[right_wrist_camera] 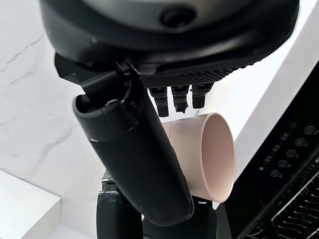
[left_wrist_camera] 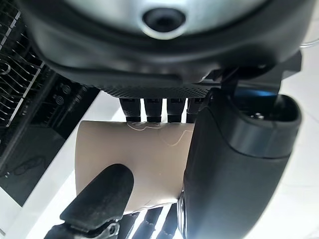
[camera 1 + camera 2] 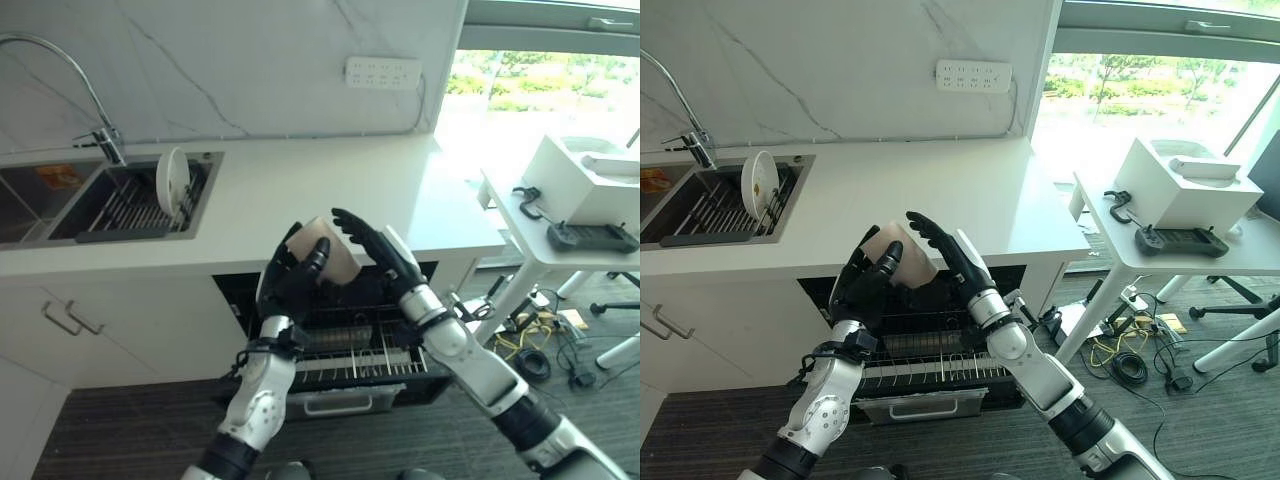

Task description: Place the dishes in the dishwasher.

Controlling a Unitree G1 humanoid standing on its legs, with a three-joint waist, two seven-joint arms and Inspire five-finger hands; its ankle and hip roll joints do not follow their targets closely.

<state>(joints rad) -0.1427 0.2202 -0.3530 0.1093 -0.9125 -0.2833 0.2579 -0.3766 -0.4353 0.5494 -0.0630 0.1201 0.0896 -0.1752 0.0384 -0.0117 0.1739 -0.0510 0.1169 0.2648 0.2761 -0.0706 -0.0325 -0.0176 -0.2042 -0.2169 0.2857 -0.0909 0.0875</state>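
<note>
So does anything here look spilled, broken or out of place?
Nothing stands out. The beige cup is intact, held on its side in the left hand above the open dishwasher rack. A white plate stands upright in the sink rack.

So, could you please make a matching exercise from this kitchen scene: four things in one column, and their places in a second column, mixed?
Things:
1. beige cup
2. white plate
3. power strip
4. white box

Places:
A. on the side table
B. on the marble wall
C. standing in the sink rack
D. in the left hand

Pairs: 1-D, 2-C, 3-B, 4-A
</note>
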